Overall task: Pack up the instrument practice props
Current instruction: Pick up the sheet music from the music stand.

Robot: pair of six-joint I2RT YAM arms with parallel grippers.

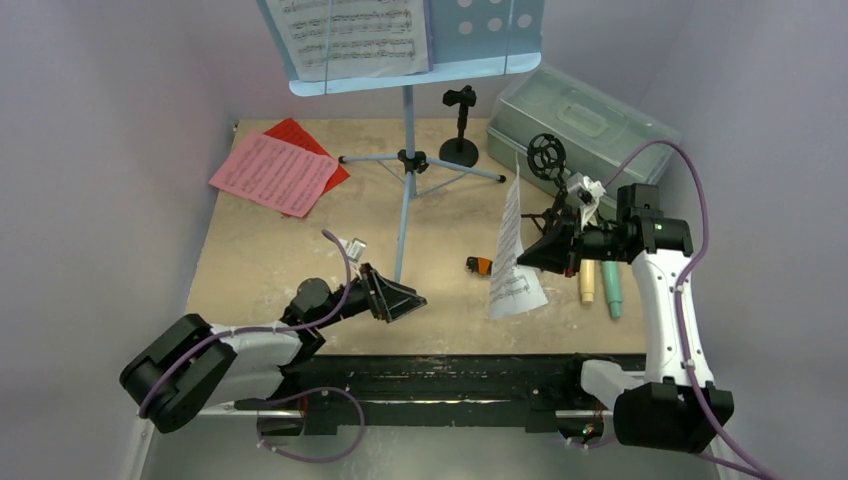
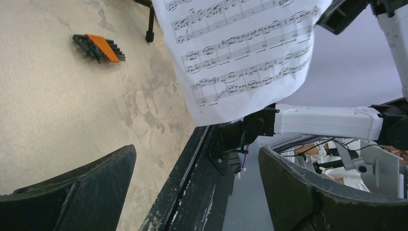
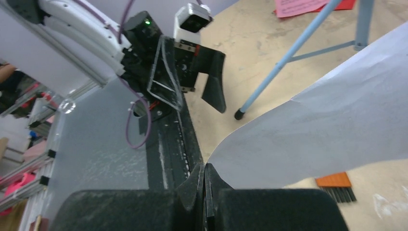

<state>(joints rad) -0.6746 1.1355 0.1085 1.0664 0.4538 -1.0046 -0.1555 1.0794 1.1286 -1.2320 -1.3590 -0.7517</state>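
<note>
Tabletop [image 1: 280, 260] under page [image 1: 515, 290] (long axis upright)

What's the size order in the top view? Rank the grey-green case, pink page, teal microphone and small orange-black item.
Largest to smallest: grey-green case, pink page, teal microphone, orange-black item. None look close enough to tie.

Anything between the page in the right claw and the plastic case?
Yes: a black ring-topped mic holder stands just before the case, between it and the white page pinched in the right claw. The lid looks closed.
</note>
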